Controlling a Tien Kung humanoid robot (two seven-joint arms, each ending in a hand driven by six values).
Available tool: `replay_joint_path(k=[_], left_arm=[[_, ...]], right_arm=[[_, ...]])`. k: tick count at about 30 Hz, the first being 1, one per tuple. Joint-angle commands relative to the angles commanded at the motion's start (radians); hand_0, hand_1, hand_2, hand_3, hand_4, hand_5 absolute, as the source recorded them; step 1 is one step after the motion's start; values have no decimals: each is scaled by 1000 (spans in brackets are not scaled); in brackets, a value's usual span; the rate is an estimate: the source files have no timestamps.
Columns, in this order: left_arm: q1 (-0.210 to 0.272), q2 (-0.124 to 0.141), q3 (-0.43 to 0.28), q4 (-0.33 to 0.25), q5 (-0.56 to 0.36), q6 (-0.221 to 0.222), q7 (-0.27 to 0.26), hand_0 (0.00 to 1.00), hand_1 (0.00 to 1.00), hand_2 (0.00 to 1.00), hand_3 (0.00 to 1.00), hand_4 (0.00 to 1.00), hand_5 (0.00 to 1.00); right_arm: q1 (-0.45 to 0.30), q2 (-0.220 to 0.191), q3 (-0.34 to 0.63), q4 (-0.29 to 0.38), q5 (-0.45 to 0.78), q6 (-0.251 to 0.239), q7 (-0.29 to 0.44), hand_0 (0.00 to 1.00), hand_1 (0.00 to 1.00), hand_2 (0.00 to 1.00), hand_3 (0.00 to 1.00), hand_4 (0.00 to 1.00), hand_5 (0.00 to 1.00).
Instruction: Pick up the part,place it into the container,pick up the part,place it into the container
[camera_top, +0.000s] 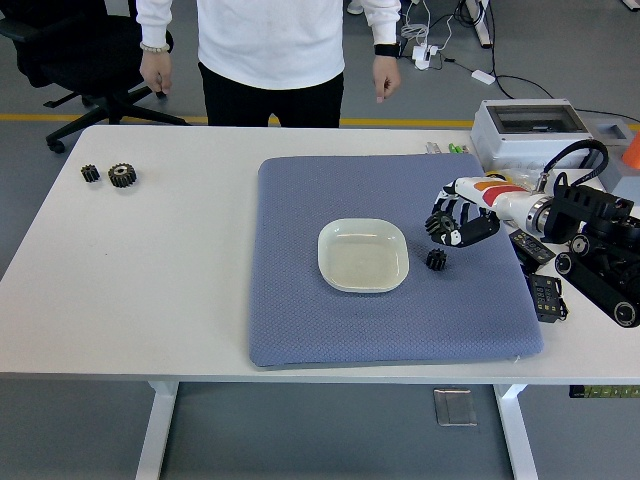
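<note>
no legible writing anywhere; the orange-and-red mark on the right arm's white wrist shell is only a colour patch

right hand (447, 224): black fingers curled around a dark toothed gear (438, 223), held up off the blue-grey mat (300, 310) just right of the dish; grasp looks closed on it

second small black gear (436, 260) lies flat on the mat, just below the hand, near the dish's right edge

mat: woven, dimpled texture, square with rounded corners, on white table (130, 280)

container: pale, glossy, rounded-square dish (363, 255) at mat centre, nothing in it

two more dark gears (110, 174), one small and one larger, sit side by side at the table's far left

grey plastic box (530, 130), far right

person in white top (270, 40) stands at the far edge, both hands hanging loose
</note>
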Motion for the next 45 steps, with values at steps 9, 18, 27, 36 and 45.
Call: replay_joint_path(k=[9,18,27,36,45], left_arm=[[2,0,3,0,5,0,2,661,633,735,622,723,622],[-1,0,17,0,-8,4,-1,659,629,734,622,725,622],[-6,1,21,0,-21,15,-10,659,628,733,619,727,625],[-8,1,19,0,-24,18,-12,656,626,731,615,726,626],[-5,2,15,0,-21,18,-11,656,625,732,614,726,625]], right_arm=[[13,39,-39,122,74,-9,-15,203,411,513,547,702,263],[45,96,-127,114,46,46,-71,271,467,703,904,845,313],[51,96,-125,102,49,50,-44,288,485,797,998,948,330],[46,70,-69,106,23,55,-40,304,519,870,998,998,357],[44,12,17,58,-64,62,-52,305,508,817,998,998,358]])
